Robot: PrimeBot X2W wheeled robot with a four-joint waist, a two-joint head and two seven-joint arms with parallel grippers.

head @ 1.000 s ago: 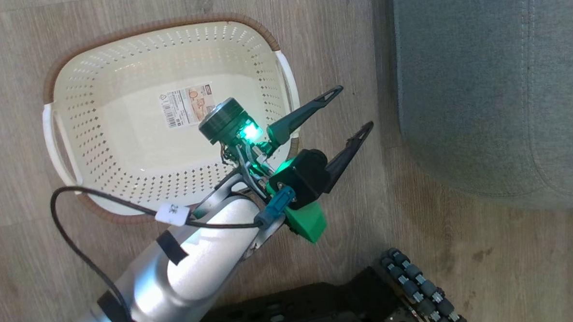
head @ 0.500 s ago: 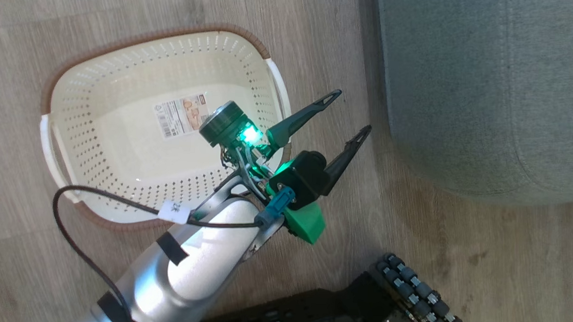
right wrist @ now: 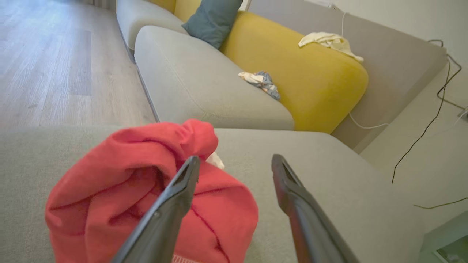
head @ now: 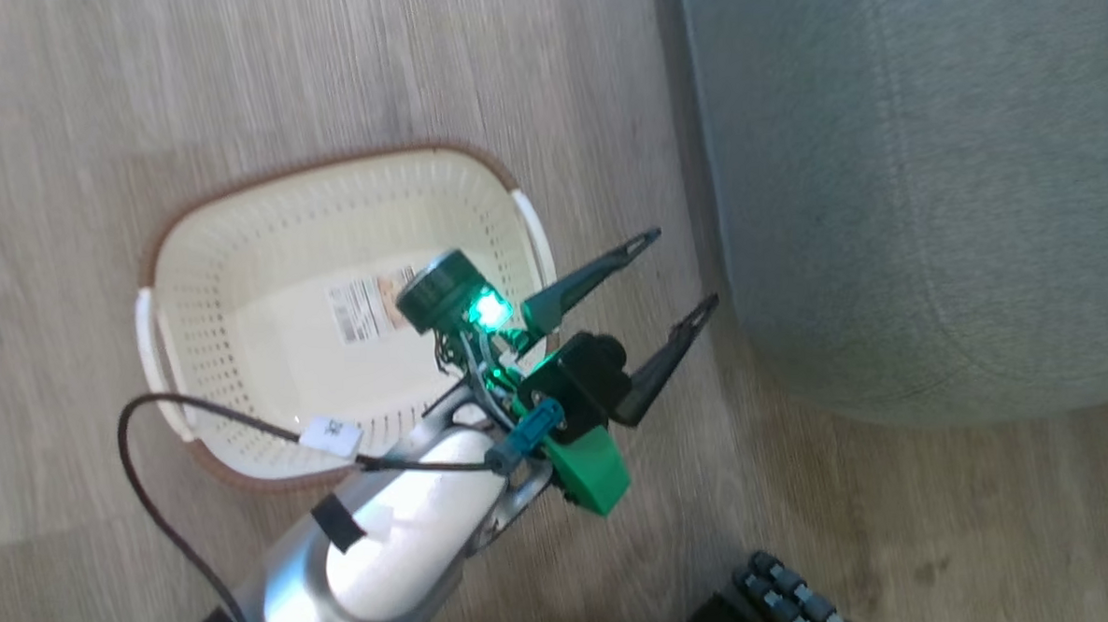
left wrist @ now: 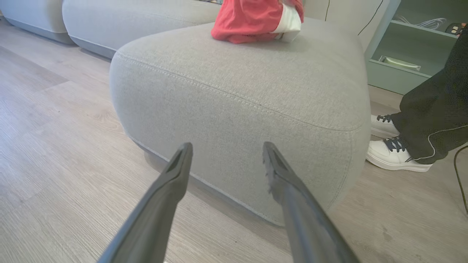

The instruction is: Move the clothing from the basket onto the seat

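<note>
Head view, somewhat blurred: one cream perforated plastic basket [head: 262, 354] with a brown braided rim and white side handles stands on the pale wood-plank floor [head: 153, 69]. Its bare bottom carries one paper label [head: 372, 305]. The left gripper [head: 684, 270] hangs over the floor between the basket and the large grey fabric-upholstered seat [head: 896, 176]. Its two dark fingers are spread wide with nothing between them.

The left wrist view adds the seat's rounded front corner and stitched seam. On the seat's top, toward the far edge, lies the bright red soft clothing [left wrist: 252, 22] with a white trim patch [left wrist: 290, 22]. Right of the seat are a person's dark trouser leg [left wrist: 435, 117] and two white lace-up shoes [left wrist: 396, 159], with a pale green shelf unit [left wrist: 398, 54] behind.

Right wrist view, close in: the right gripper [right wrist: 236, 157] is above the seat top, fingers wide apart, clamping nothing. One finger crosses in front of the red bundle; whether it touches cannot be told. The fabric is rumpled into a rounded lump with deep dark creases. Beyond it are a mustard-yellow backrest cushion [right wrist: 299, 73], one blue-grey pillow [right wrist: 212, 18], one small patterned cloth [right wrist: 261, 80] and one pale yellow cloth [right wrist: 329, 40].

Count: one basket and one red heap on the seat. Whether the heap is one garment or two bunched together cannot be told.
</note>
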